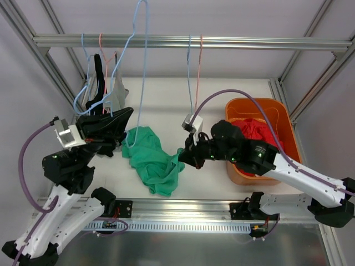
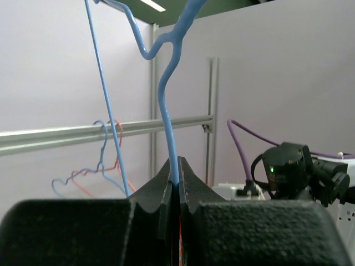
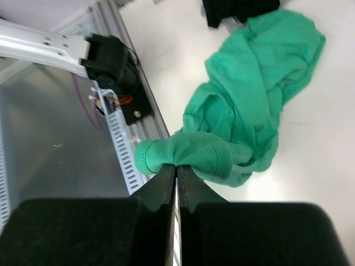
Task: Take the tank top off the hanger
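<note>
**While the left hand pinches the blue hanger, the tank top lies heaped on the counter**

The green tank top is crumpled near the middle of the white counter, its corner at 11 o'clock below the hanger's lower end. Whether a strap is on the wire cannot be told. At 10 o'clock of the heap, the left hand is clenched on the hanger's wire, which rises steeply from between its fingers. At 3 o'clock of the heap, the right hand is clamped on a folded edge of the green fabric. An orange bin, at 3 o'clock of that hand, holds a red cloth. At 12 o'clock a metal rail carries further hangers, and dark garments hang at its 9 o'clock end.
</note>
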